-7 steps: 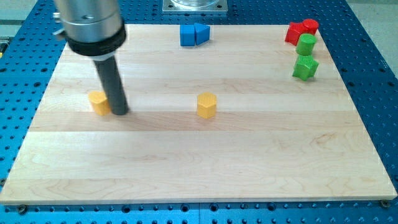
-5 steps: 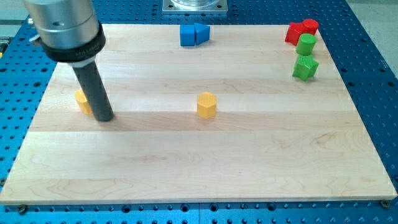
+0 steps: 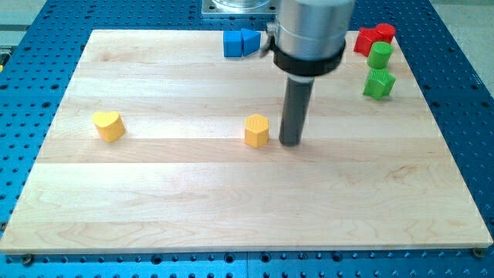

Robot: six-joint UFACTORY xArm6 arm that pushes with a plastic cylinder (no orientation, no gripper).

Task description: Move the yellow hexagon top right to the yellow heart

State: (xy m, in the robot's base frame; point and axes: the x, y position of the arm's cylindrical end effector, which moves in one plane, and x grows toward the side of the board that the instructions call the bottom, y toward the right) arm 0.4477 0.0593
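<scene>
The yellow hexagon (image 3: pixel 257 130) sits near the middle of the wooden board (image 3: pixel 231 201). The yellow heart (image 3: pixel 109 125) lies far to the view's left, at about the same height in the view. My tip (image 3: pixel 290 143) rests on the board just to the right of the hexagon, a small gap away or barely touching; I cannot tell which. The rod rises from it to the arm's metal cylinder (image 3: pixel 310 35) above.
A blue cube (image 3: pixel 233 43) and a blue wedge-like block (image 3: pixel 250 41) stand together at the top centre. Two red blocks (image 3: pixel 373 37) and two green blocks (image 3: pixel 379 71) cluster at the top right corner.
My tip has left the yellow heart's right side and crossed the board to the hexagon's right side. The heart sits slightly further left than in the earliest frame. The hexagon has not moved.
</scene>
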